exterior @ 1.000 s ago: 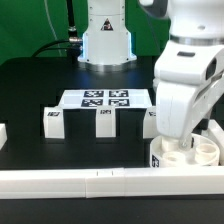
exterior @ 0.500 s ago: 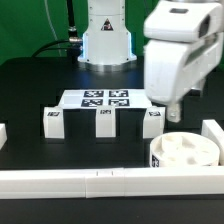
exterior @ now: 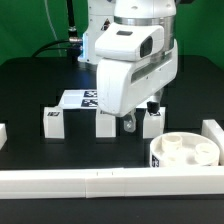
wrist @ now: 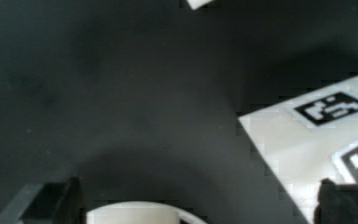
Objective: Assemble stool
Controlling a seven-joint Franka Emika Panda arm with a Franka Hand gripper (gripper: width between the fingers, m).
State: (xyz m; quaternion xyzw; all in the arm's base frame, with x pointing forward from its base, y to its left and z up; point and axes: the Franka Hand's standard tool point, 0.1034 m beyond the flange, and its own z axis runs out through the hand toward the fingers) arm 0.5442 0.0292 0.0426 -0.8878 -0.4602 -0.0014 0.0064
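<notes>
The white round seat disc (exterior: 185,152) lies in the front corner on the exterior view's right, its sockets facing up. Three short white tagged legs stand in a row: the left leg (exterior: 53,122), the middle leg (exterior: 104,122) and the right leg (exterior: 153,122). My gripper (exterior: 138,115) hangs low between the middle and right legs, open and empty. In the wrist view the gripper (wrist: 201,205) has its fingers (wrist: 55,202) spread wide. A white rounded part (wrist: 149,213) shows between them; I cannot tell which leg it is.
The marker board (exterior: 78,99) lies behind the legs, mostly hidden by the arm; it also shows in the wrist view (wrist: 327,125). A long white rail (exterior: 100,180) runs along the front, another rail (exterior: 212,135) stands on the right, and a short one (exterior: 3,133) on the left.
The arm has risen from the seat disc and swung toward the exterior view's left, coming over the row of legs. The disc stays in the corner.
</notes>
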